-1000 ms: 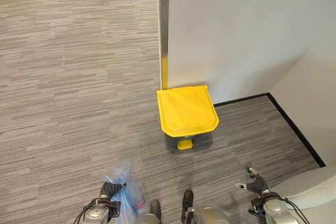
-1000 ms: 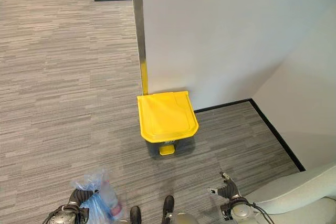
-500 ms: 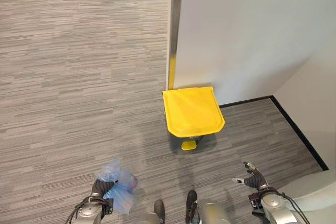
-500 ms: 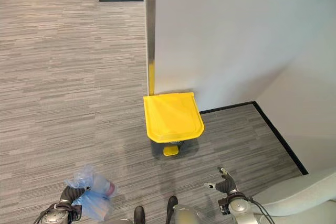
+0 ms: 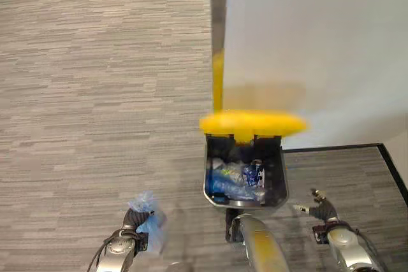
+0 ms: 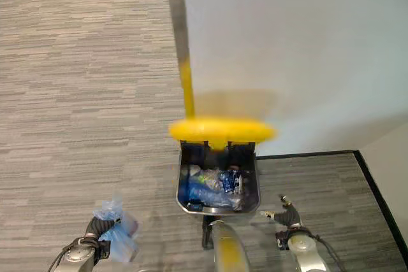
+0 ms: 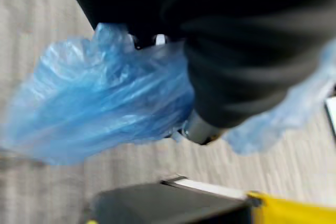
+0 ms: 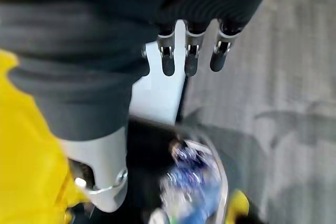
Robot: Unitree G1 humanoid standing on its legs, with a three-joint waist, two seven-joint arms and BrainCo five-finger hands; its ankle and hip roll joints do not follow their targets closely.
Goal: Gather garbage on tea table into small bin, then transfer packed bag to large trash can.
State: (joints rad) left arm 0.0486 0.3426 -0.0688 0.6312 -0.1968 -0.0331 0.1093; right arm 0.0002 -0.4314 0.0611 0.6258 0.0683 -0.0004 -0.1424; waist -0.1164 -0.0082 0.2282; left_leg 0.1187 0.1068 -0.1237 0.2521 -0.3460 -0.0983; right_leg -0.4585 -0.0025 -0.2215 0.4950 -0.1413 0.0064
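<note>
Blue bag (image 5: 150, 221) — clutched in left robot hand (image 5: 131, 234) — beside open bin (image 5: 245, 176).

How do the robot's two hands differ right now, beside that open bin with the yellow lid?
The left hand is curled round the neck of a crumpled blue plastic bag, while the right hand holds nothing. The left hand's fingers are closed on the plastic; the right hand's fingers hang straight and relaxed. The left hand sits further from the grey bin with the raised yellow lid; the right hand is close beside it. Both wear dark ribbed covers.
</note>
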